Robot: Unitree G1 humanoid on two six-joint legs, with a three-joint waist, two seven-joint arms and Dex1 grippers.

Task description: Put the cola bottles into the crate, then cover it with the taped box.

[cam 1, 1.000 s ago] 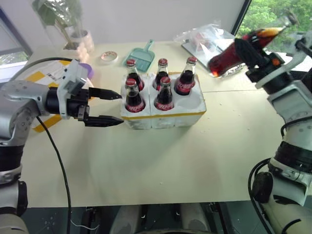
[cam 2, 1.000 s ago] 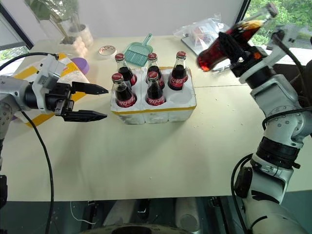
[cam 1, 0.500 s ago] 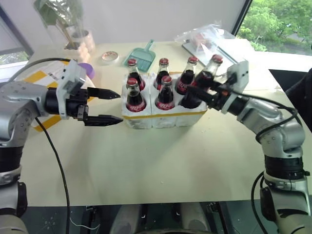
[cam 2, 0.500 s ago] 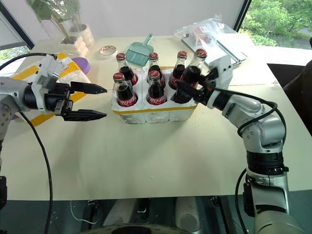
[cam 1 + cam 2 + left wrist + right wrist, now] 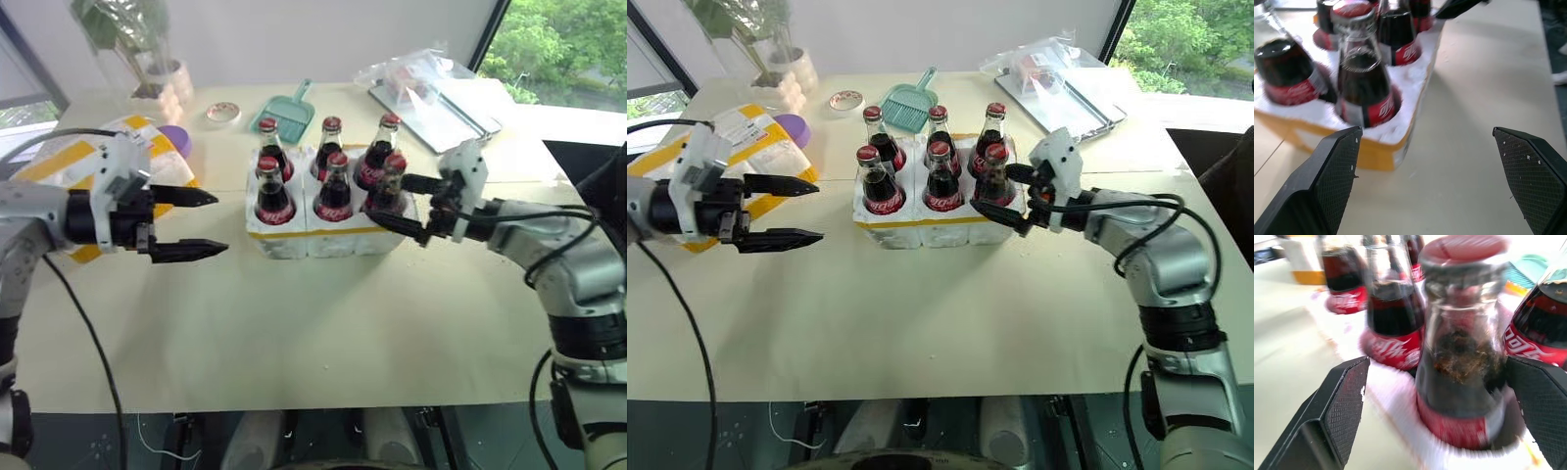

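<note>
Sixth cola bottle (image 5: 994,174) now upright in crate (image 5: 939,227); both grippers' fingers wide, empty.

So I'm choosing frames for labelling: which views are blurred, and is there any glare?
Right wrist view: the nearest cola bottle and the others smear sideways. Left wrist view: crate fairly crisp, the bottle tops soft. Head views: sharp; the window is bright, the table evenly lit with soft shadows.

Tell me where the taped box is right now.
In the head views, the taped box sits at the table's left side, behind the left gripper, next to a purple lid and left of the crate of cola bottles.
</note>
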